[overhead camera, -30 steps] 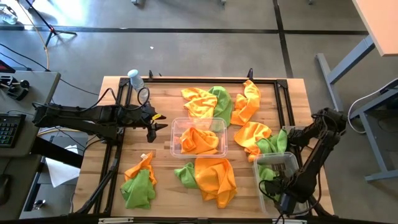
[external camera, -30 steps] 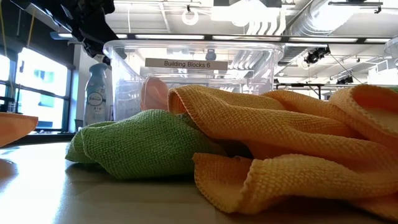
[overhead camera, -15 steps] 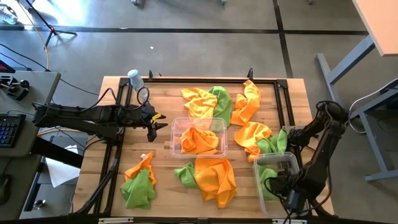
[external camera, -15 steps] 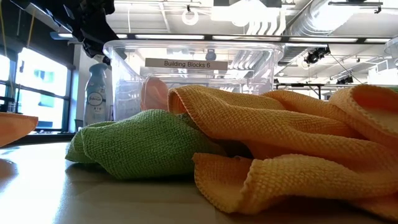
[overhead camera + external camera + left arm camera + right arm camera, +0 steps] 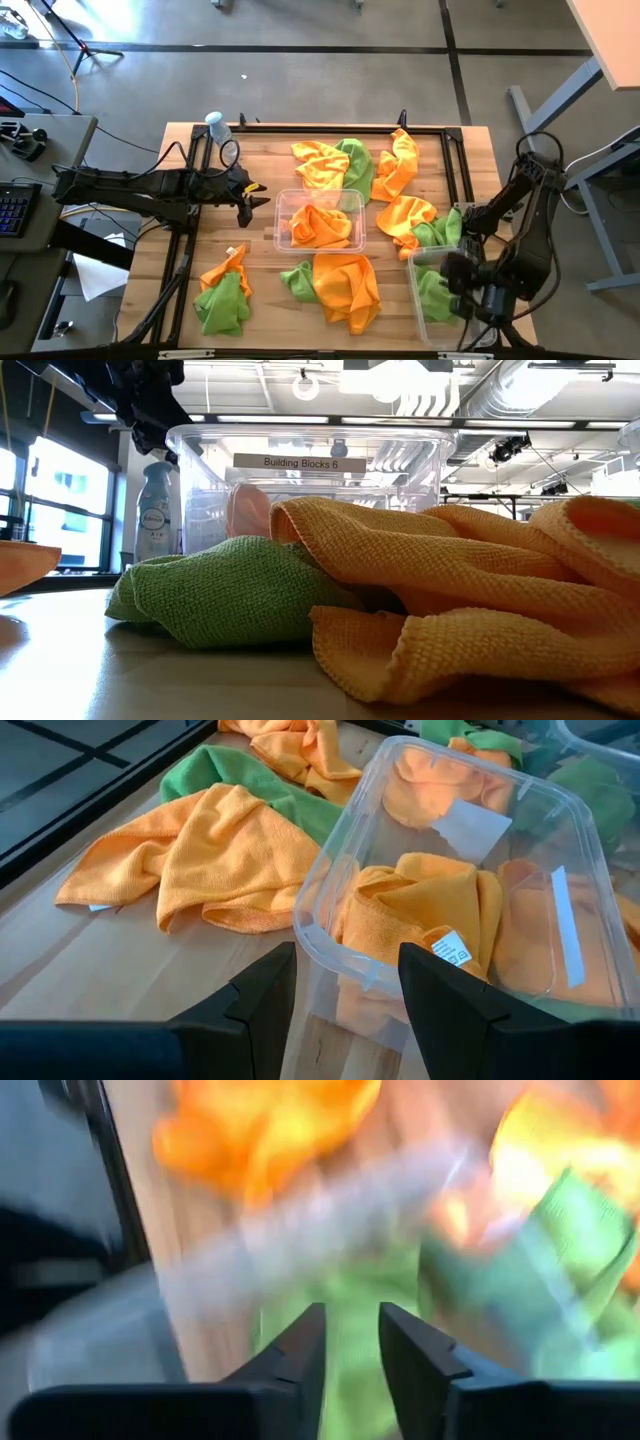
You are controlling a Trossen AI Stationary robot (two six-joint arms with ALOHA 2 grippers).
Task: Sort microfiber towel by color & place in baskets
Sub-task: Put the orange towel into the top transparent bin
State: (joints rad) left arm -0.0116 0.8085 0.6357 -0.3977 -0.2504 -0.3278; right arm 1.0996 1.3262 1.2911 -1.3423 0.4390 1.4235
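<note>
Towels [image 5: 345, 285] across wooden table [image 5: 265, 270]

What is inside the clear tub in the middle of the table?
The middle basket holds crumpled orange towels; the left wrist view shows at least two folds with a white tag. No green shows inside. Whatever lies beneath the orange cloth is covered.
</note>
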